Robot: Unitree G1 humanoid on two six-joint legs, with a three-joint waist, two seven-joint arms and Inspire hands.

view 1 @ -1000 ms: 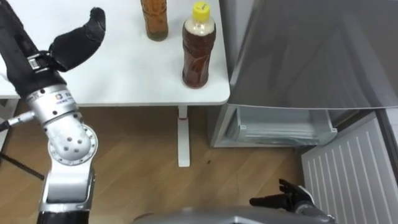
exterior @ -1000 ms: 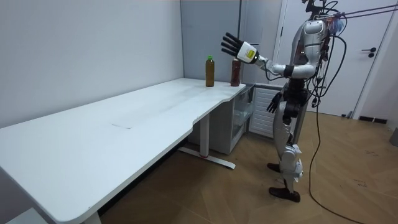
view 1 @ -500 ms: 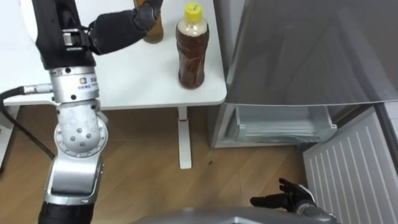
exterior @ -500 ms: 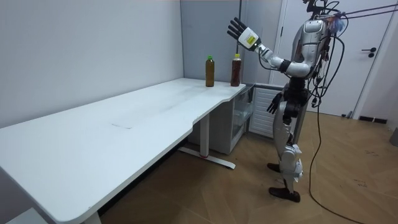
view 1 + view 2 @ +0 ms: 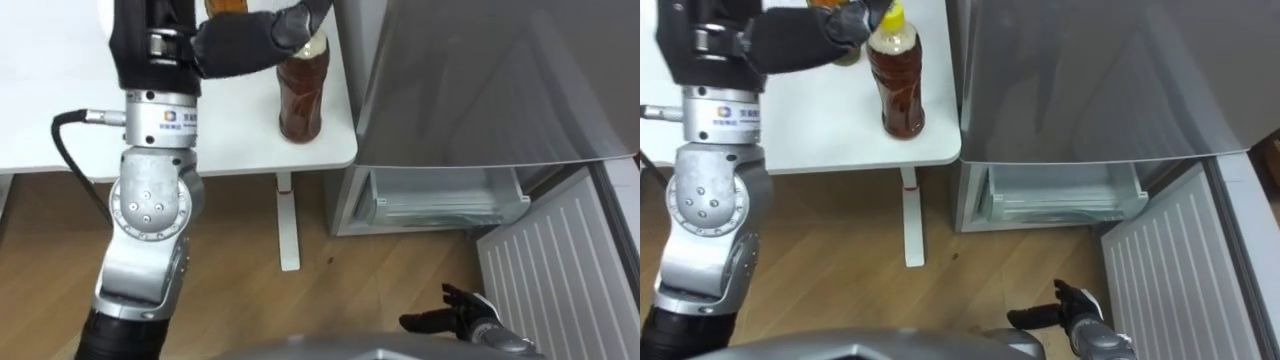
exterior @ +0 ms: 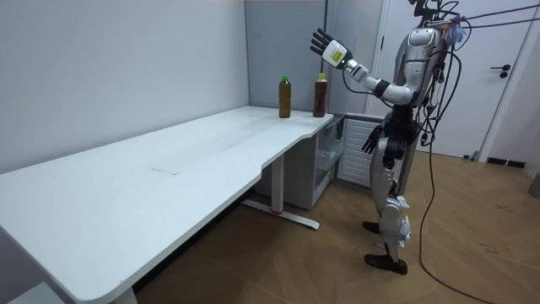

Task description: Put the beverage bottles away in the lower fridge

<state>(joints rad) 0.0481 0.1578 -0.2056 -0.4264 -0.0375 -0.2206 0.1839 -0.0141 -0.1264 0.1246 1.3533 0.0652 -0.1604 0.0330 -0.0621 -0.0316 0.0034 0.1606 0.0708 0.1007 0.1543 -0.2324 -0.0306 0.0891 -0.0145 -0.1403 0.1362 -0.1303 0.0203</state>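
Observation:
Two bottles of brown drink stand at the white table's corner next to the fridge. The nearer one has a yellow cap; the other has a green cap and stands further in on the table. My left hand is raised with straight fingers, open, just above and in front of the nearer bottle's top, holding nothing. In the room view that left hand hovers higher than both bottles. My right hand hangs low by my hip, open and idle.
The grey fridge stands right of the table. Its lower compartment is open, with a clear shelf showing, and its white ribbed door swings out at the lower right. Wooden floor lies below, with the table leg near the fridge.
My left arm has swung up and to the right across the table, from left of the bottles to over the yellow-capped one. The bottles and my right hand have not moved.

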